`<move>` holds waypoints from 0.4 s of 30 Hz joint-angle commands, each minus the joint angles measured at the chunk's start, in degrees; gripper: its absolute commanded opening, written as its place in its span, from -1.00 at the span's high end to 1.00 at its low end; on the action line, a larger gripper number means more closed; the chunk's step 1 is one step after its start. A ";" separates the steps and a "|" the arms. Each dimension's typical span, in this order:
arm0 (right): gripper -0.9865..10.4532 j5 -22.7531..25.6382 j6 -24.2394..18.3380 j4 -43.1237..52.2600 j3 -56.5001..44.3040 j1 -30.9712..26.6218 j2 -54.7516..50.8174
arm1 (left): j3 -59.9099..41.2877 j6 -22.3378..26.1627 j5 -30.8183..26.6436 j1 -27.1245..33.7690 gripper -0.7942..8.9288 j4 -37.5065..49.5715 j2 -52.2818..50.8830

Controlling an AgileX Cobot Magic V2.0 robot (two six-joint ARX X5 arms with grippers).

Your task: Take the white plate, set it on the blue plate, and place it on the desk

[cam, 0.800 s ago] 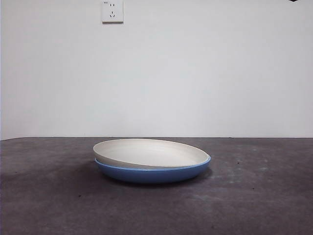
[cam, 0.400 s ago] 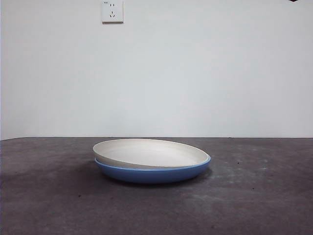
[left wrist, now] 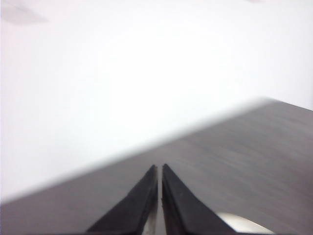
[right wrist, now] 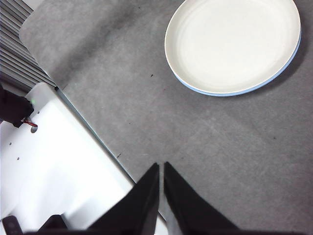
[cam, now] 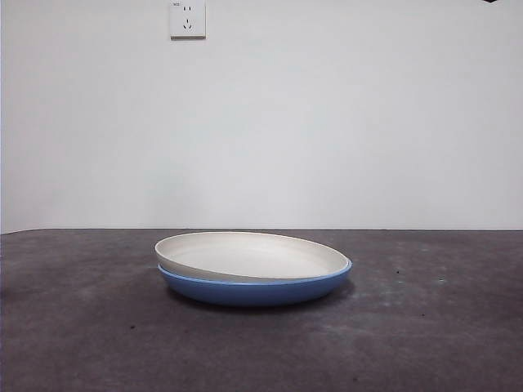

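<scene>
In the front view, the white plate (cam: 252,255) sits tilted inside the blue plate (cam: 255,290) at lower centre of the desk (cam: 441,335), under a wall socket (cam: 187,18) at upper left. The right wrist view shows the plates at upper right, well apart from the right gripper (right wrist: 161,169), whose jaws are closed and empty. The left gripper (left wrist: 159,170) is also closed and holds nothing.

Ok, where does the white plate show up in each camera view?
Front view: white plate centre, tilted in the blue plate.
Left wrist view: cannot tell; only a pale sliver at the edge.
Right wrist view: far from the shut right gripper.
Shared landmark: the blue rim beneath it.
</scene>
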 commanded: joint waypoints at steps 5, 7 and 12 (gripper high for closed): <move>0.81 -0.15 -0.66 0.57 0.44 0.37 0.33 | -14.10 0.74 -19.12 4.61 0.81 8.28 -11.32; 0.81 -0.15 -0.66 0.57 0.44 0.39 0.33 | -18.56 1.07 -20.65 5.42 0.81 8.13 -14.34; 0.81 -0.15 -0.66 0.55 0.44 0.37 0.33 | -29.18 1.07 -20.83 6.14 0.81 8.15 -20.76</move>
